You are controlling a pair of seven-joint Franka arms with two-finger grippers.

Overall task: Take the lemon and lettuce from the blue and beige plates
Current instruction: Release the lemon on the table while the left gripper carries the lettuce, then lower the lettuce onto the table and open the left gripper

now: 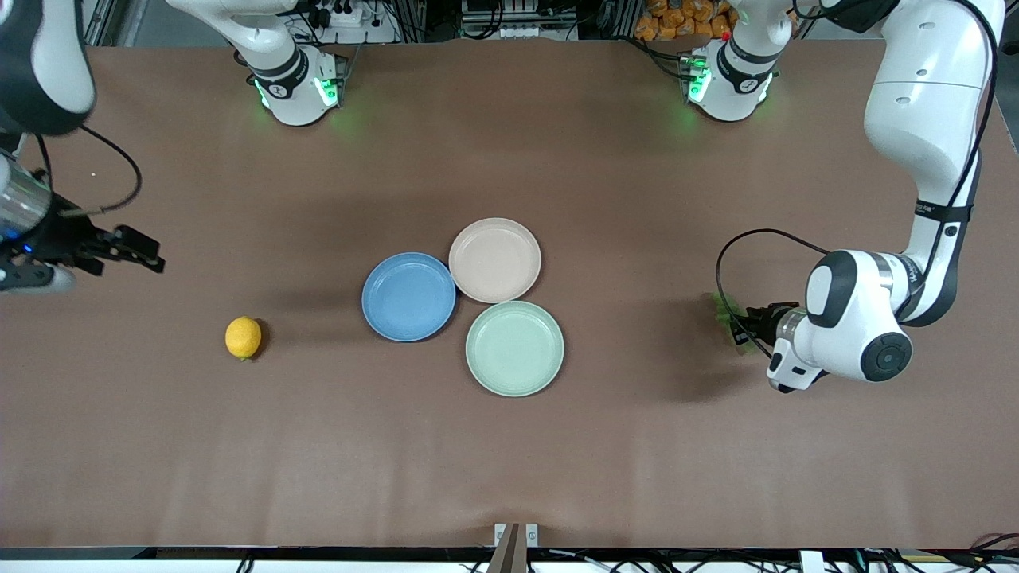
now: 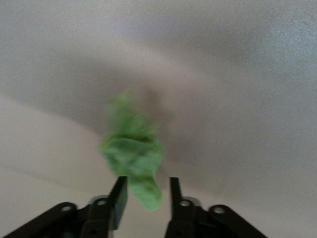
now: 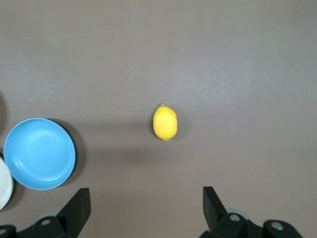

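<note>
The lemon (image 1: 243, 337) lies on the bare table toward the right arm's end, apart from the plates; it also shows in the right wrist view (image 3: 165, 123). The lettuce (image 1: 722, 307) is in the air above the table toward the left arm's end. My left gripper (image 1: 739, 328) is low beside it, open; in the left wrist view (image 2: 146, 181) the lettuce (image 2: 132, 153) reaches between the fingers with a gap at one finger. My right gripper (image 1: 147, 248) is wide open and empty (image 3: 146, 191), up over the table's end. The blue plate (image 1: 408, 296) and the beige plate (image 1: 494, 259) are empty.
A pale mint green plate (image 1: 514, 348) touches the beige plate at the table's middle, nearer to the front camera. The blue plate (image 3: 39, 153) and a sliver of the beige plate (image 3: 3, 184) show in the right wrist view.
</note>
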